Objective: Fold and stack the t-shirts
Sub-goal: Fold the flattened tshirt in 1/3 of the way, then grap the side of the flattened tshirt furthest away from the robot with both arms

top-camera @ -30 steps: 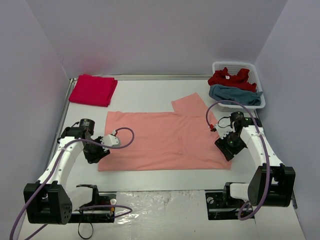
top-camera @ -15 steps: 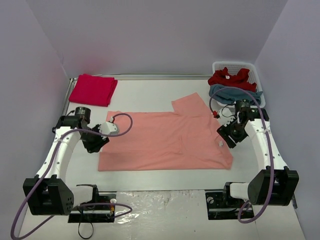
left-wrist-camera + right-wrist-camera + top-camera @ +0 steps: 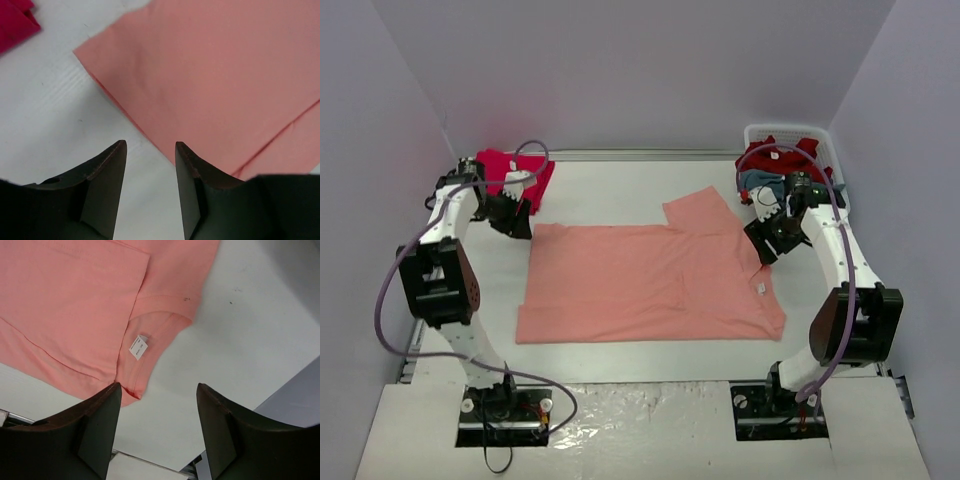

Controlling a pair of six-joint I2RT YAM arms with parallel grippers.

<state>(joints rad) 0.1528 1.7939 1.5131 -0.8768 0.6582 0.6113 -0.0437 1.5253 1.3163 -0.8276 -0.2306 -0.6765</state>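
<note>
A salmon-orange t-shirt [image 3: 640, 280] lies spread flat mid-table, one sleeve [image 3: 705, 210] pointing to the back and a white neck label [image 3: 760, 288] at its right edge. A folded crimson t-shirt [image 3: 500, 170] sits at the back left. My left gripper [image 3: 517, 220] hangs open and empty just off the salmon shirt's back left corner [image 3: 100, 50]; in the left wrist view only bare table shows between the fingers [image 3: 112, 170]. My right gripper [image 3: 760, 243] is open and empty by the shirt's right edge, with the label [image 3: 139, 347] ahead of it.
A white slotted basket [image 3: 825, 132] at the back right holds a red t-shirt [image 3: 765, 157] and a teal-blue one [image 3: 757, 183]. Purple walls close in three sides. The arm bases stand at the near edge.
Both arms have swung toward the back, away from the salmon shirt's side edges. The left now sits near the crimson shirt, the right near the basket. Both sets of jaws have widened.
</note>
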